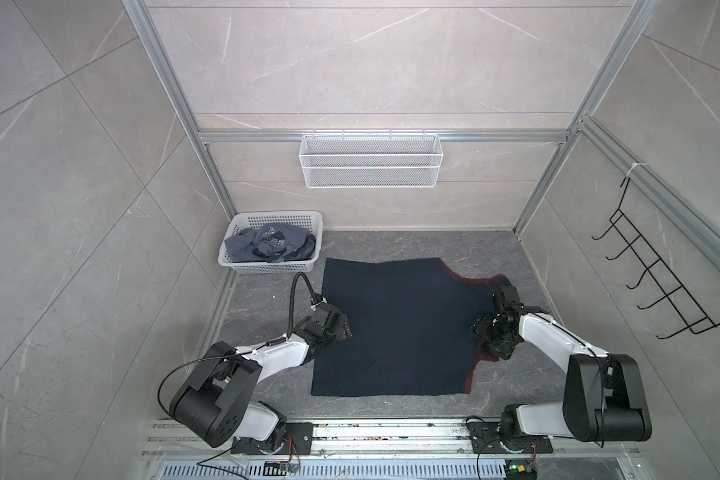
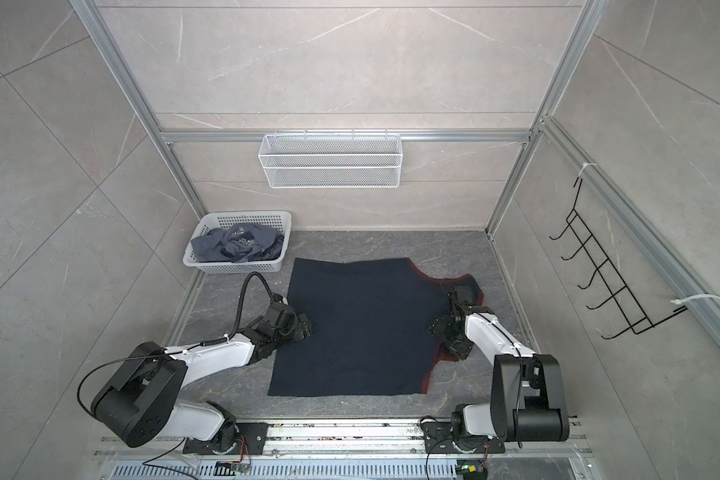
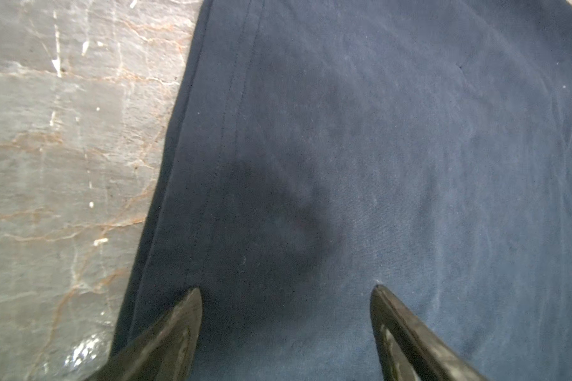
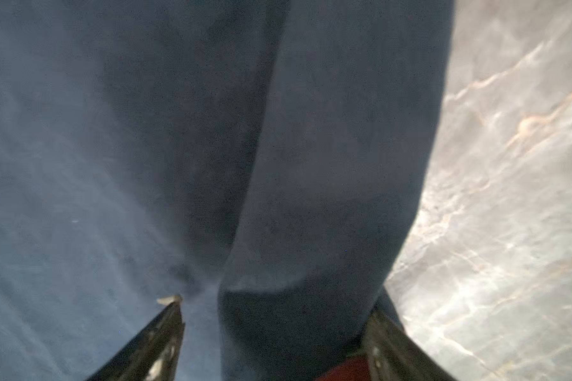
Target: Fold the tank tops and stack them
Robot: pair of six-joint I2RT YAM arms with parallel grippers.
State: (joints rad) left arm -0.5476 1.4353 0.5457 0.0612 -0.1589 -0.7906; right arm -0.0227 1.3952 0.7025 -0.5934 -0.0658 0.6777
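Note:
The near-black navy tank top lies spread flat on the grey table, hem to the left and red-trimmed straps to the right. My left gripper hovers over its left hem edge. In the left wrist view that gripper is open with only flat cloth under it. My right gripper is at the strap end. Its wrist view shows it open, with a raised fold of the navy cloth between the fingers. The slate blue-grey tank top lies crumpled in the basket.
The white perforated basket stands at the back left corner of the table. A white wire mesh shelf hangs on the back wall and a black hook rack on the right wall. Aluminium frame rails border the table.

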